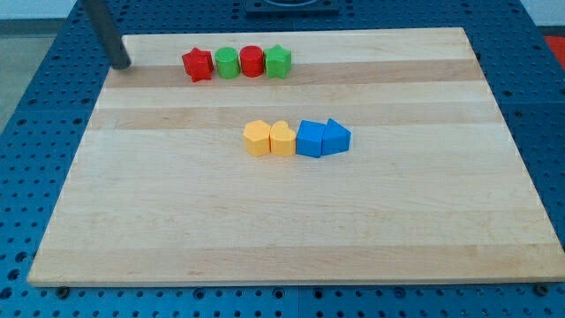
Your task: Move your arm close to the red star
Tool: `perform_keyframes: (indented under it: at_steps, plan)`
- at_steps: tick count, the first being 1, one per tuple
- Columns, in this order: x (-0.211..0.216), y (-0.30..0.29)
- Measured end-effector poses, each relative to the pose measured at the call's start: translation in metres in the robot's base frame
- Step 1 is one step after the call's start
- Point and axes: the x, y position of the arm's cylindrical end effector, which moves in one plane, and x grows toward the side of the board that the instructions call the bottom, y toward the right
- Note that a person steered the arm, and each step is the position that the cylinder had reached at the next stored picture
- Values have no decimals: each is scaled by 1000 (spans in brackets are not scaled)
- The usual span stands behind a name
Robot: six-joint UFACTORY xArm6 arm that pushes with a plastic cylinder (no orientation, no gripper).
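Note:
The red star point(198, 64) sits at the left end of a row near the view's top. To its right in the same row stand a green round block point(228, 63), a red round block point(252, 62) and a green star point(279, 61). My tip point(122, 64) rests on the board at the view's top left, to the left of the red star with a clear gap between them.
A wooden board point(291, 230) lies on a blue perforated table. In the board's middle stands a second row: a yellow hexagon-like block point(257, 140), a yellow heart-like block point(282, 140), a blue block point(311, 139) and a blue block point(335, 137).

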Motion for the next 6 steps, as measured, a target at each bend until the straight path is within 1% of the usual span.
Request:
perform_keyframes:
  at_steps: [1,2,3,6]
  plan:
    - [-25,21]
    - [-25,47]
    - [-20,70]
    - [22,71]
